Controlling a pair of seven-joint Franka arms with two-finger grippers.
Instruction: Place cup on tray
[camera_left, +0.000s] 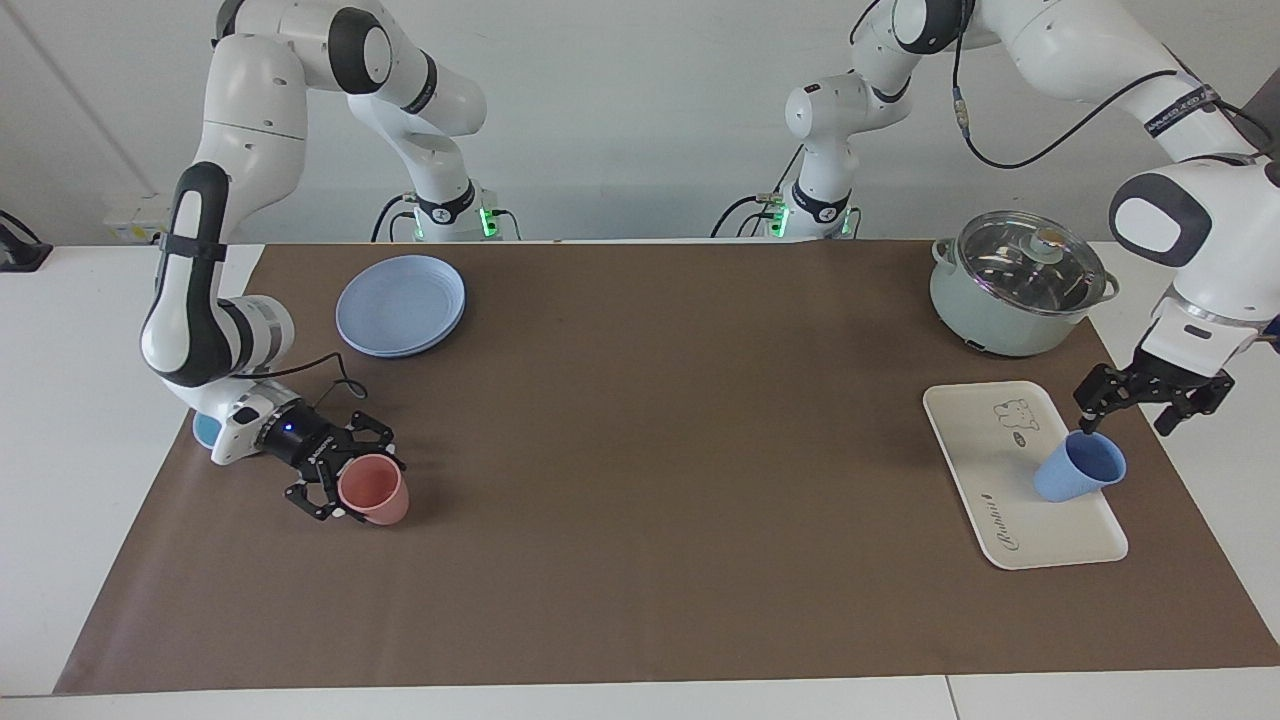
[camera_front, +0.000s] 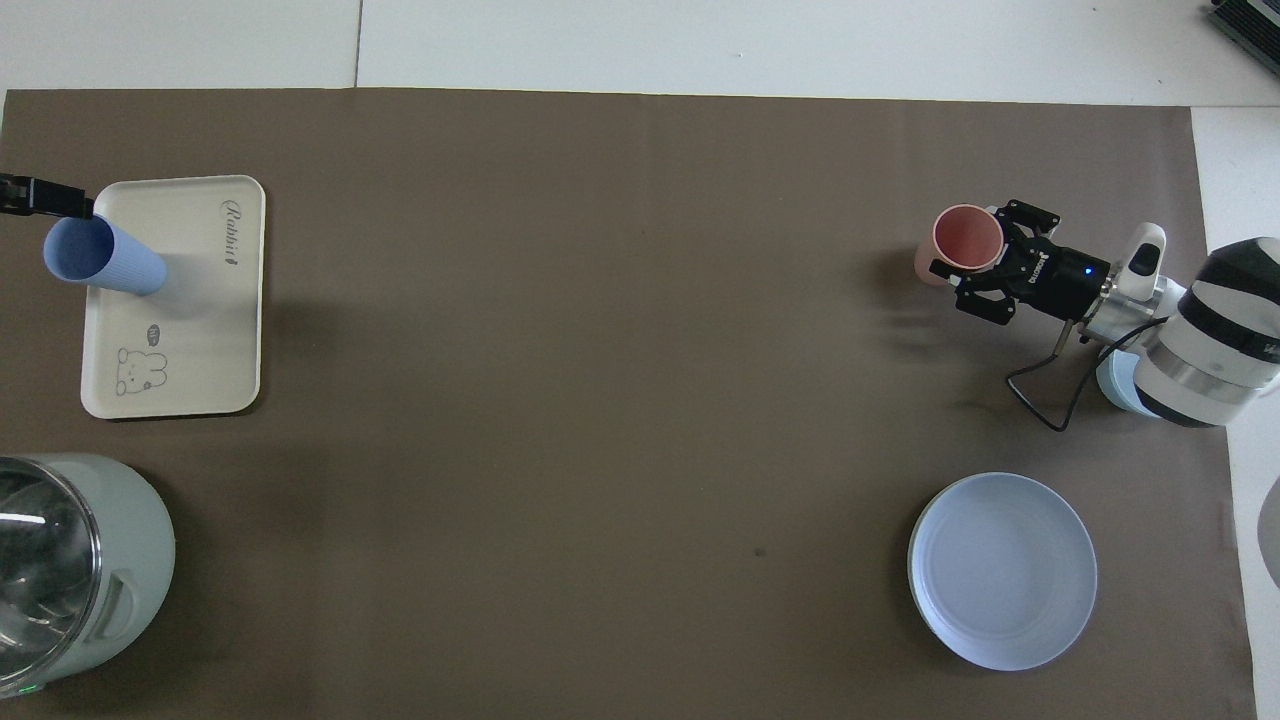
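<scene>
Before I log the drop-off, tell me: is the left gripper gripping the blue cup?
No, the left gripper hangs open above the blue cup on the tray.

matte plastic cup (camera_left: 1079, 472) on smooth plastic tray (camera_left: 980, 480); glossy pot lid (camera_left: 1030, 263).

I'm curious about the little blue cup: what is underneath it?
The blue cup stands upright on the cream tray, near the edge toward the left arm's end of the table. Its base hides the patch of tray beneath; the bear drawing shows.

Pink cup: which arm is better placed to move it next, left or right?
Right. The right gripper is shut on the pink cup. The left gripper hangs open over the blue cup on the tray, at the table's other end.
</scene>
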